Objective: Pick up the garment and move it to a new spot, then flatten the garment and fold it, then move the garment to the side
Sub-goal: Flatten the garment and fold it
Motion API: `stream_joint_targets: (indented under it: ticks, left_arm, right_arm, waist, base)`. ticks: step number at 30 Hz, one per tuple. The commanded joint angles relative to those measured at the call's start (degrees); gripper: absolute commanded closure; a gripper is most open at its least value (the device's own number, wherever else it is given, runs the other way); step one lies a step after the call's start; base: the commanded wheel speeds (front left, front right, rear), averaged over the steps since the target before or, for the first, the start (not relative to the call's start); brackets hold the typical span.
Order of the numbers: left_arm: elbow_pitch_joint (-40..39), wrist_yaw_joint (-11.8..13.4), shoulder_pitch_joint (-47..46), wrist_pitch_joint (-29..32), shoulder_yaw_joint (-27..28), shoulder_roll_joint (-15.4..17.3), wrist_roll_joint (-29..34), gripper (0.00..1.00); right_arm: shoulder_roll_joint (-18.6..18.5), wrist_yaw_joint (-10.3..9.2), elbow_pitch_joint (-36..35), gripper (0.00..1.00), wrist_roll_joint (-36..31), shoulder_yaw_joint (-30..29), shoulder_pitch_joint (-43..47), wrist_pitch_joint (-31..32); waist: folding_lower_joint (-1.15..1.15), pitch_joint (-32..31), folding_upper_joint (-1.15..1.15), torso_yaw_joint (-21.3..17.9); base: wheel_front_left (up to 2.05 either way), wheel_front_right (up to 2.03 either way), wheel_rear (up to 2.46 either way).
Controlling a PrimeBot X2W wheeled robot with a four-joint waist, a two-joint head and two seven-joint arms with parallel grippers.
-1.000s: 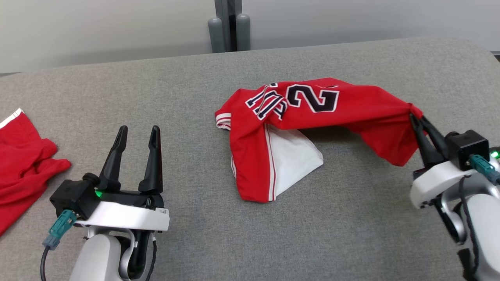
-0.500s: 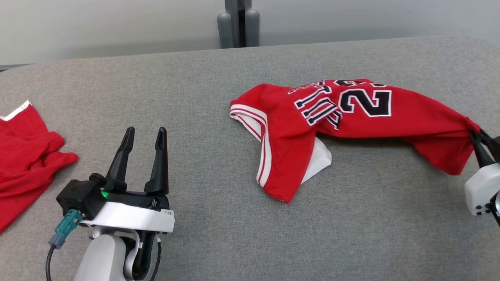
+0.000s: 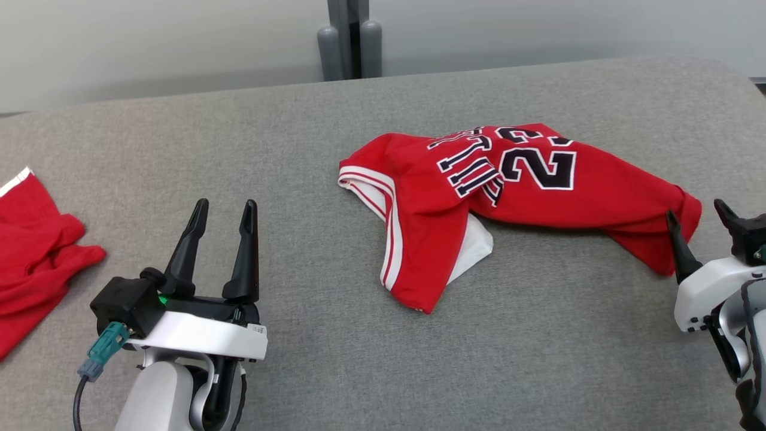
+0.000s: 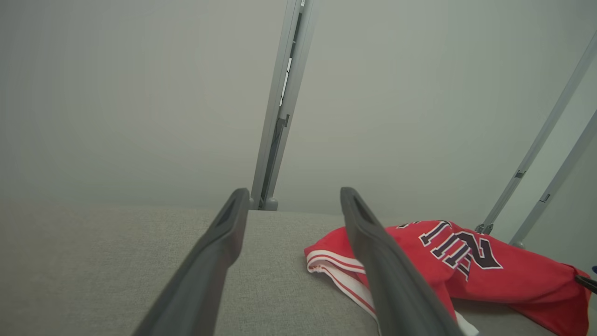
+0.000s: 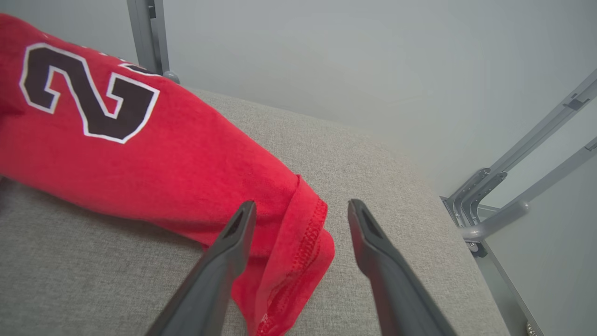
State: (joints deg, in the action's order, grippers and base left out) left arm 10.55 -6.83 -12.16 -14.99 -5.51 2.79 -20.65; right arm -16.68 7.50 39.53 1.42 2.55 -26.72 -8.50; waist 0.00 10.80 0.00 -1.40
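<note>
The right gripper's point(image 3: 696, 211) 2 dark fingers are spread wide and released, gripping nothing. In the right wrist view the gripper point(image 5: 302, 204) straddles the stitched hem of the garment point(image 5: 140, 158), whose end lies on the table between the fingers. Whether either finger touches the cloth, I cannot tell.

The garment point(image 3: 526, 191) is a red jersey with dark, white-edged numerals and white striped trim. It lies crumpled on the right half of the grey padded table point(image 3: 299, 149), running from the middle toward the right edge, with a white inner panel showing at its near side.

The left gripper point(image 3: 226, 205) is also open, its 2 fingers parted and empty, above the near left part of the table. Bare grey padding lies between it and the jersey. In the left wrist view the gripper point(image 4: 294, 191) points at the far edge, and its right finger covers part of the jersey point(image 4: 489, 275).

A second red cloth point(image 3: 36, 257) lies bunched at the left edge. 2 grey posts point(image 3: 350, 48) stand behind the far edge.
</note>
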Motion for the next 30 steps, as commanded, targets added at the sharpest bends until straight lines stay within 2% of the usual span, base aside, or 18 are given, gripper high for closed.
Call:
stream_joint_targets:
  ticks: [1,7,14,22,25,30]
  left_arm:
    - [-0.1,-0.2,0.1,-0.2,0.2,0.2,0.1,0.0]
    - [-1.1,-0.2,1.1,-0.2,0.2,0.2,-0.7,0.0]
    - [-2.0,0.5,2.2,-0.2,-0.5,0.2,-1.6,0.0]
    - [-1.6,1.4,4.2,-0.2,-2.4,0.2,-3.0,0.0]
    - [-0.3,1.3,3.8,-0.2,-3.1,0.2,-2.9,0.0]
    - [9.2,-0.1,0.8,1.6,-9.7,0.3,-2.1,0.0]
  right_arm:
    - [0.2,-0.01,-0.7,0.0,-0.7,-0.9,-0.5,-1.1]
    - [3.5,-0.01,-6.8,0.0,-1.2,-4.0,0.4,-4.5]
    - [7.4,-0.01,-19.0,0.0,1.9,-0.8,5.5,-6.4]
    - [9.0,-0.01,-23.7,0.0,3.0,2.5,12.2,-6.7]
    - [9.2,-0.01,-24.3,0.0,3.1,2.4,12.2,-6.7]
    - [9.8,-0.01,-24.7,0.0,2.9,2.1,11.3,-6.7]
  waist:
    - [0.0,-1.0,0.0,-0.9]
    - [0.0,-3.0,0.0,-2.9]
    - [0.0,-4.5,0.0,-3.8]
    - [0.0,-5.1,0.0,-4.1]
    - [0.0,-4.3,0.0,-4.5]
    - [0.0,-2.1,0.0,-6.1]
  base:
    - [0.0,0.0,0.0]
    - [0.0,0.0,0.0]
    - [0.0,0.0,0.0]
    - [0.0,0.0,0.0]
    - [0.0,0.0,0.0]
    - [0.0,0.0,0.0]
